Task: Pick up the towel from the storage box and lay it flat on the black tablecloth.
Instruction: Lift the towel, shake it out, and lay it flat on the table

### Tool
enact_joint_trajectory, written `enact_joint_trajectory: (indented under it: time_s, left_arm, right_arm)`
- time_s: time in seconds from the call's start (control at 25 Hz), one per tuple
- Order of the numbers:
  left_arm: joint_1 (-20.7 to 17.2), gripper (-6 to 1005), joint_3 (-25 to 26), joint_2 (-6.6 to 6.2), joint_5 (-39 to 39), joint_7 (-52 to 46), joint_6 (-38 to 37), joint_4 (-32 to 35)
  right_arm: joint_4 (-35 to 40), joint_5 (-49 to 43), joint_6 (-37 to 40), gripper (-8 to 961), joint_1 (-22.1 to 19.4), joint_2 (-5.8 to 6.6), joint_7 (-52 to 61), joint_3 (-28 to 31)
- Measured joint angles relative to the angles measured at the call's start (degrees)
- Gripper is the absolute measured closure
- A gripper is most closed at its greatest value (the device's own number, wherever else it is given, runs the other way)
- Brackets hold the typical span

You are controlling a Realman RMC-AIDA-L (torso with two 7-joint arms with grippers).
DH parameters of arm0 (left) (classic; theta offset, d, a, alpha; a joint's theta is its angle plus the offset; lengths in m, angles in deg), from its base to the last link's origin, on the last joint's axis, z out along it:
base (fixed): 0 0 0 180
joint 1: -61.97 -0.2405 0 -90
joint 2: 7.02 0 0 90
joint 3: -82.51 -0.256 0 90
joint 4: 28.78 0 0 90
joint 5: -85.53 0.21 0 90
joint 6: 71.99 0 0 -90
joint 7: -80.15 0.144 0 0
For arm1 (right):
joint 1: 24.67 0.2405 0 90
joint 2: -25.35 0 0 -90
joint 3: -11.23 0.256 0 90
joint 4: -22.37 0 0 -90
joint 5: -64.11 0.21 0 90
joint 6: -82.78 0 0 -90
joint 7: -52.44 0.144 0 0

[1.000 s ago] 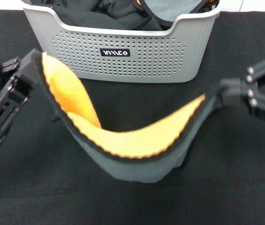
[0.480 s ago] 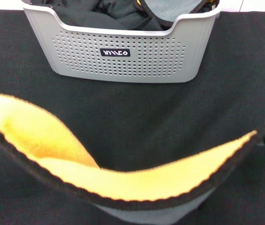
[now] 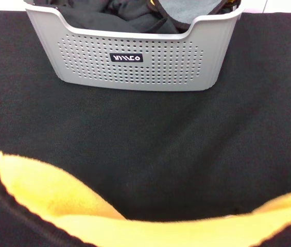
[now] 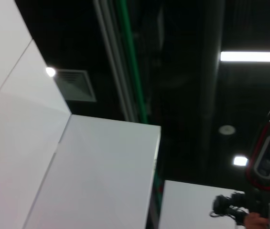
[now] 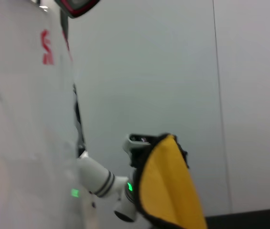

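**Towel lifted close to the head camera, stretched above the black cloth**

Now the towel (image 3: pixel 47 198) fills the near edge of the head view, its yellow-orange face turned toward the camera and its black trim running along the lower left. It sags in the middle and rises toward both the left and right sides, spanning the whole width of the view, well on the near side of the storage box (image 3: pixel 135 67). The box stands at the far side on the black tablecloth (image 3: pixel 150 144), its perforated front wall and small black logo label (image 3: pixel 126 58) facing the camera, with dark cloths (image 3: pixel 119 15) and a bit of grey fabric heaped inside.

Neither gripper shows in the head view. In the right wrist view the left gripper (image 5: pixel 142 145) appears farther off at the end of its white arm, with the towel's yellow face (image 5: pixel 170 186) hanging from it; how its fingers stand cannot be told. The left wrist view looks up at a dark ceiling and white panels. Part of the robot's own head shows at the right of that view.
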Motion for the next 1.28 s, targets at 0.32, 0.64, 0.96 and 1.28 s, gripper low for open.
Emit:
enact_joint_trajectory:
  time_s: [0.32, 0.64, 0.96, 1.28]
  left_arm:
    - [-1.08, 986, 1.15, 1.58, 3.81, 0.45, 0.10, -2.98]
    - [21.68, 985, 7.62, 5.41, 4.76, 3.63, 0.51, -36.90]
    - [32.04, 984, 7.71, 7.74, 2.54, 10.76, 12.42, -49.16]
    - [32.52, 982, 7.85, 10.16, -2.88, 15.10, 31.55, -45.64]
  right_arm:
    - [-7.22, 0.50, 2.81, 940, -1.88, 0.18, -1.07, 2.27]
    - [-34.94, -13.97, -5.33, 941, 9.22, 0.53, -13.63, 2.12]
    - [-53.84, -18.72, -17.98, 941, 18.49, 0.88, -27.01, 2.05]
    - [-65.14, -21.06, -33.60, 940, 24.35, 0.42, -30.61, 1.07]
